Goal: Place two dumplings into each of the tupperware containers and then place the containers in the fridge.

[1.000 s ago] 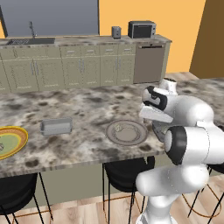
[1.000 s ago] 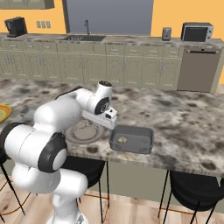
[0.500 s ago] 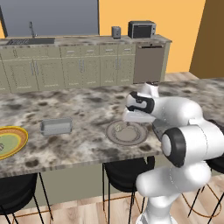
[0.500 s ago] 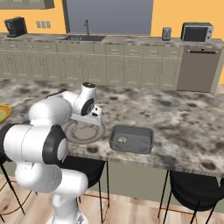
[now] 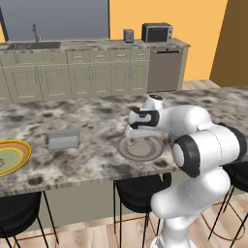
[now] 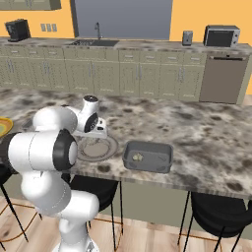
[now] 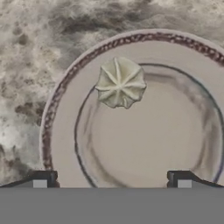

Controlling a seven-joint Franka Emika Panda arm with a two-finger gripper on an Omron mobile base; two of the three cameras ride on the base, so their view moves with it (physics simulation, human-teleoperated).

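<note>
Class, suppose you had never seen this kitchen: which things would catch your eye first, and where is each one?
The big white robot arm leans over the marble counter, its open hand poised above a round grey plate. On that plate lies one pale pleated dumpling. Beside the plate sits a grey tupperware container with a dumpling inside.

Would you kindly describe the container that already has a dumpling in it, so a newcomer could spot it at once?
Start at the long marbled island counter and find the round grey plate near its front edge, under the gripper. Beside that plate lies a shallow grey container with one pale dumpling inside. The other container, by the yellow plate, looks empty.
</note>
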